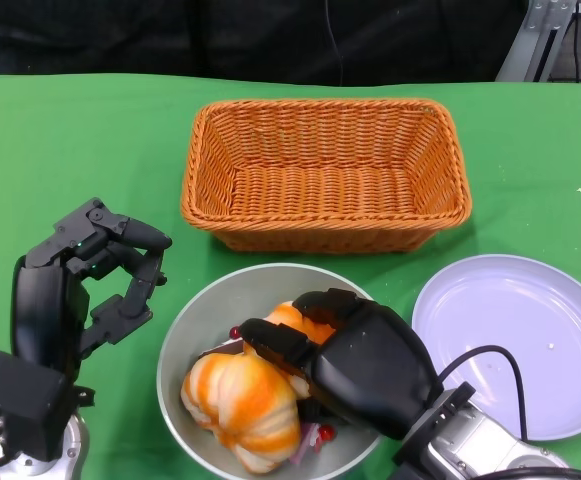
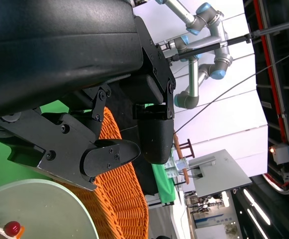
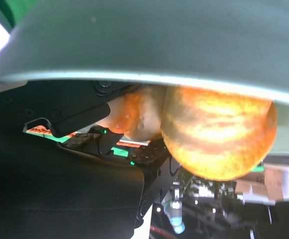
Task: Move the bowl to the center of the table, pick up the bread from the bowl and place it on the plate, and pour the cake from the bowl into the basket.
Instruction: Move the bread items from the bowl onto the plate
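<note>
A grey bowl [image 1: 220,290] stands near the table's front, just ahead of me. An orange-and-white bread [image 1: 240,400] lies in it. My right hand [image 1: 360,360] reaches into the bowl from the right, and its fingers curl over the bread's top to grip it. The right wrist view shows the bread [image 3: 219,134] close against the fingers [image 3: 79,114], under the bowl wall [image 3: 159,40]. Of the cake only red cherry bits [image 1: 315,432] and some brown and purple parts show; my hand hides the remainder. My left hand [image 1: 80,280] hovers left of the bowl, fingers closed and holding nothing.
An orange wicker basket [image 1: 325,175] sits behind the bowl, with nothing in it. A pale lilac plate [image 1: 515,340] lies to the bowl's right, also bare. The left wrist view shows the basket wall [image 2: 124,199] and the bowl rim [image 2: 45,209] with a cherry [image 2: 12,228].
</note>
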You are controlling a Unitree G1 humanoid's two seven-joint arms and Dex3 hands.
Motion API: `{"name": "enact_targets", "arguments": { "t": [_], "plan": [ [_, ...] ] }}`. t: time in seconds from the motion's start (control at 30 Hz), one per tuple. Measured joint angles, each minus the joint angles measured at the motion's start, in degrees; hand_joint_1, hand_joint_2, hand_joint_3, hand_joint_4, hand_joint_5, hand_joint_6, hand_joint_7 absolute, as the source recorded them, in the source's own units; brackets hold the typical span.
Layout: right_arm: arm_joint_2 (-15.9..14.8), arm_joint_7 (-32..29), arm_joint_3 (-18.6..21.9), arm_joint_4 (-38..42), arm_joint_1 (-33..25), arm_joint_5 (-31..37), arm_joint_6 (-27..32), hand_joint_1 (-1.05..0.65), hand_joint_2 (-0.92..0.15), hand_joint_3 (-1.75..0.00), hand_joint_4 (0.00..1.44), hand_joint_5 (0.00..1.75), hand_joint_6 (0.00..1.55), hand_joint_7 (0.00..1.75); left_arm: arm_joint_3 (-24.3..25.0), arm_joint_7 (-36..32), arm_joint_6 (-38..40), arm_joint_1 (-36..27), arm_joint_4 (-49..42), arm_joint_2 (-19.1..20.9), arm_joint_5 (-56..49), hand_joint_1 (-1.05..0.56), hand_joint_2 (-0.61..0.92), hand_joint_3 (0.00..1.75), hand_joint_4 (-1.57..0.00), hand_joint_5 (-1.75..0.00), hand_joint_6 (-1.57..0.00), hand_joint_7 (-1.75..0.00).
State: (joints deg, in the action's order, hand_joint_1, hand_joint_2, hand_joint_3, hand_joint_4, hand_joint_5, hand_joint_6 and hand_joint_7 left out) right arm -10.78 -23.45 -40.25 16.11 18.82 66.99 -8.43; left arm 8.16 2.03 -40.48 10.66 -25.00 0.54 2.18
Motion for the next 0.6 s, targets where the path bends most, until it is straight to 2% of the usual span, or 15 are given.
{"name": "enact_targets", "arguments": {
  "t": [0.03, 0.07, 0.1, 0.17, 0.27, 0.4, 0.57, 0.6],
  "plan": [
    [-0.01, -0.8, 0.0, 0.6, 0.3, -0.44, -0.59, -0.29, -0.92, -0.03, 1.14, 0.22, 1.02, 0.13, 0.0, 0.0, -0.16, 0.0, -0.12, 0.0, -0.02, -0.14, 0.72, 0.72, -0.74, -1.6, -0.77, -1.24],
    [-0.04, -1.47, 0.01, 1.02, 0.66, -0.94, -1.21, -0.29, -0.92, -0.03, 1.11, 0.37, 1.06, 0.11, 0.0, 0.0, -0.26, 0.0, -0.26, 0.0, -0.04, -0.14, 0.72, 0.73, -0.74, -1.61, -0.77, -1.25],
    [-0.05, -2.08, 0.08, 1.35, 0.95, -1.66, -1.76, -0.3, -0.92, -0.02, 1.01, 0.63, 1.09, 0.07, -0.01, 0.0, -0.3, 0.0, -0.41, 0.0, -0.09, -0.14, 0.71, 0.76, -0.74, -1.61, -0.77, -1.25],
    [-0.12, -3.38, 0.19, 1.94, 1.35, -2.38, -2.68, -0.3, -0.92, -0.01, 0.92, 0.86, 1.14, 0.05, 0.0, -0.05, -0.57, 0.0, -0.68, 0.0, -0.17, -0.13, 0.69, 0.78, -0.74, -1.61, -0.76, -1.26],
    [-0.25, -5.06, 0.59, 2.7, 1.77, -3.57, -4.42, -0.28, -0.92, -0.01, 0.82, 1.11, 1.18, 0.05, 0.0, -0.52, -1.01, 0.0, -0.98, 0.0, -0.57, -0.14, 0.68, 0.79, -0.73, -1.61, -0.75, -1.27],
    [-0.59, -6.01, 1.53, 3.14, 1.9, -6.35, -7.25, -0.27, -0.92, 0.0, 0.79, 1.22, 1.22, 0.06, -0.02, -0.52, -1.27, 0.0, -1.16, 0.0, -0.68, -0.13, 0.69, 0.79, -0.73, -1.62, -0.75, -1.27],
    [-0.64, -6.85, 2.94, 3.09, 1.88, -9.98, -10.53, -0.25, -0.91, 0.0, 0.8, 1.26, 1.24, 0.07, -0.01, -0.56, -1.3, 0.01, -1.68, -0.01, -0.77, -0.13, 0.7, 0.77, -0.72, -1.61, -0.75, -1.26],
    [-0.64, -6.84, 3.47, 2.89, 1.84, -10.85, -11.06, -0.25, -0.92, 0.0, 0.81, 1.22, 1.24, 0.07, -0.01, -0.69, -1.3, 0.01, -1.8, -0.01, -0.94, -0.14, 0.7, 0.77, -0.72, -1.6, -0.75, -1.26]
  ]
}}
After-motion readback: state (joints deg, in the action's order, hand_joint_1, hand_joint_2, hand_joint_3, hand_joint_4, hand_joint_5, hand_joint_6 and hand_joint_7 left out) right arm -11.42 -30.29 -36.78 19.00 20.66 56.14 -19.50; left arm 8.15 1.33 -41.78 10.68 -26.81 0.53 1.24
